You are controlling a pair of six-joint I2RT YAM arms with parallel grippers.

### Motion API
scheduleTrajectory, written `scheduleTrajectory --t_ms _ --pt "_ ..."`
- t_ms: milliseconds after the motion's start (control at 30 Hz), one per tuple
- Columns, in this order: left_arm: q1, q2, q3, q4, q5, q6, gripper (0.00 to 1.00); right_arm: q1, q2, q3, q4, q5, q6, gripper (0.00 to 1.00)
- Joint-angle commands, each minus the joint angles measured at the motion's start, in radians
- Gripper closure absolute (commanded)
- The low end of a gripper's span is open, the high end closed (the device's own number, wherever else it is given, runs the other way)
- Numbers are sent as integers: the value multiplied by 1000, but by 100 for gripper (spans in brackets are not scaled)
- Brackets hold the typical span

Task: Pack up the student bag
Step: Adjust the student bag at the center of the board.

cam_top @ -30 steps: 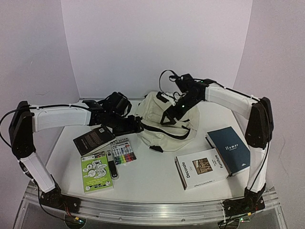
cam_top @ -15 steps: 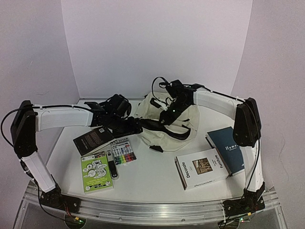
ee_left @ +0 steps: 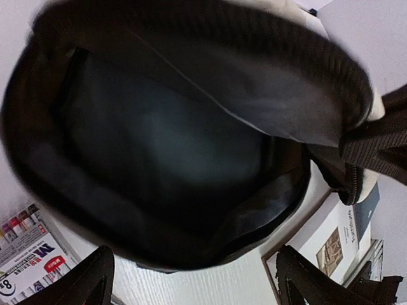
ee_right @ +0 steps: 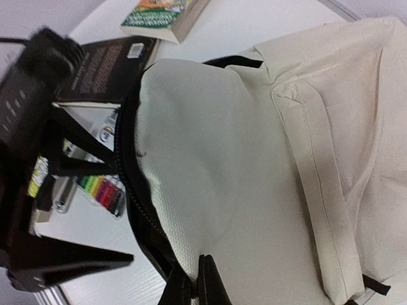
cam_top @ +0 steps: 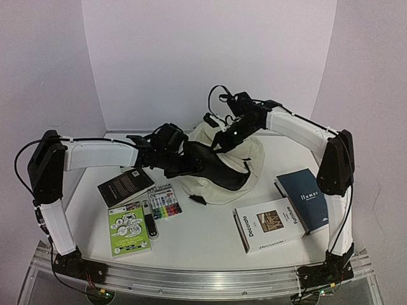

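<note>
Gaping student bag (cam_top: 254, 159) | right claw (ee_right: 191, 287) pinching rim | left claw (ee_left: 194, 279) released at mouth | markers (cam_top: 164, 202) beside

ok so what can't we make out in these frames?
- Inside the bag, left wrist view: dark lining, blurred; contents unclear.
- left end effector, left wrist view: open, but the bottom edge cuts off all but the fingertips.
- right end effector, right wrist view: shut on the bag's rim; the bottom edge cuts the pinch.
- black book, top view: cover text too small.
</note>
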Motion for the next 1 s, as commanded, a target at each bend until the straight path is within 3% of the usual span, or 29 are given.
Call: scheduleTrajectory --t_ms 0,133,267,433,533,667,800,967 --pt "-33 -127 -30 111 -69 35 12 2 -107 104 24 -126 112 100" --pt "-33 -40 37 -34 -131 32 18 -17 -95 119 36 -129 138 100" --pt "-23 81 87 -186 -126 -27 28 -123 -45 143 44 -104 196 100" --pt "-5 102 -2 -249 -123 -139 42 -308 44 143 61 34 241 100" --pt "5 118 -24 -266 -111 -159 46 -363 109 48 68 105 204 100" --pt "9 187 39 -333 -86 -135 48 -359 177 -87 84 159 152 100" --pt "10 222 76 -344 -63 -117 49 -346 235 -99 86 194 92 100" --pt "11 166 57 -233 -25 -46 42 -346 182 -59 83 33 92 96"
